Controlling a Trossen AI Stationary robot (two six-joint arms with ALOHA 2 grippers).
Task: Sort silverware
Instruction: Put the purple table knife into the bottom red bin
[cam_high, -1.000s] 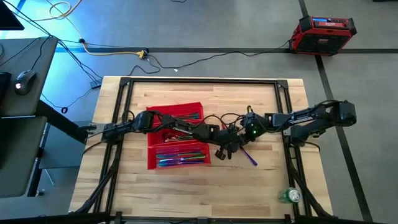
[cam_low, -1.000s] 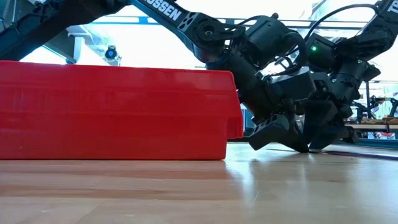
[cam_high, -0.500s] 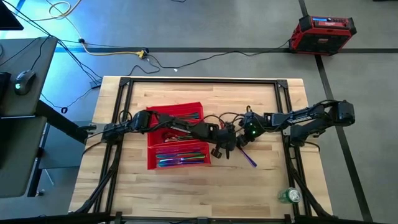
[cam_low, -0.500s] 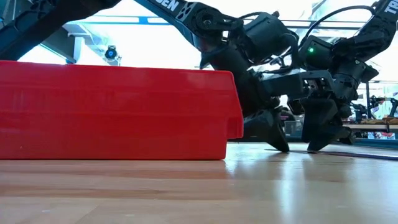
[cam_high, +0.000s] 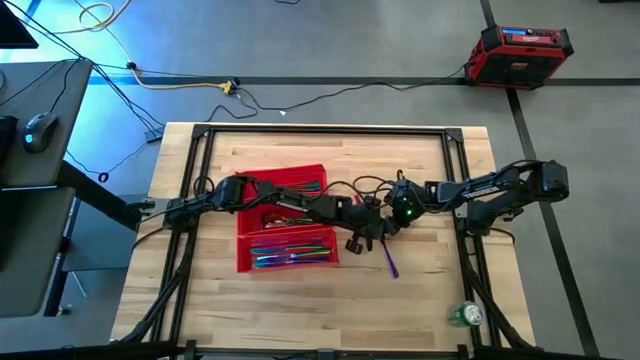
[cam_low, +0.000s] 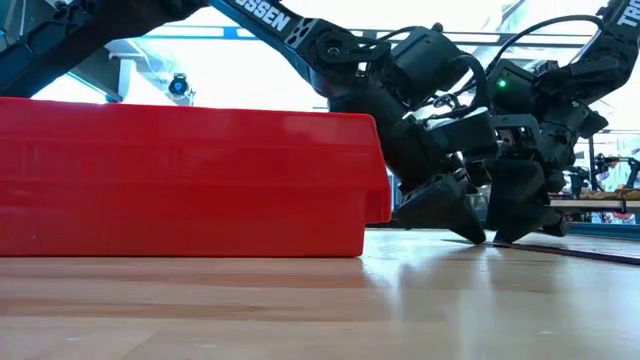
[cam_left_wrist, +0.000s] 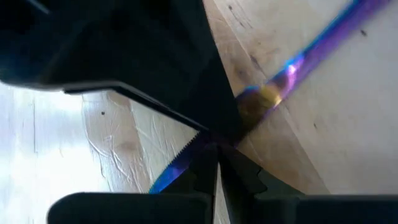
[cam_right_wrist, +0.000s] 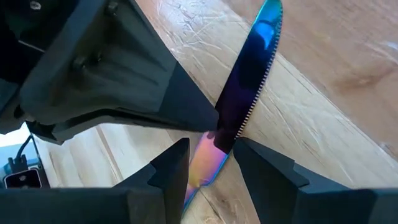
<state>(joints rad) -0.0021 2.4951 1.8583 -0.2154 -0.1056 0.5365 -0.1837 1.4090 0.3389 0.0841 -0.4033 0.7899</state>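
Iridescent knife (cam_right_wrist: 244, 112) on table (cam_high: 430, 290), between narrowly parted right end effector (cam_right_wrist: 211, 163) fingers, touched by left end effector (cam_left_wrist: 214, 158).

The table (cam_high: 420, 290) is pale wood, its grain plain and its finish faintly shiny, with fine scratches showing in the wrist views. The knife (cam_right_wrist: 249, 81) is thin polished metal, iridescent purple, blue and gold, with a serrated edge. The red tray (cam_low: 180, 180) is smooth plastic with a soft sheen. The right gripper (cam_right_wrist: 211, 165) has matt dark plastic fingers (cam_right_wrist: 168, 168).
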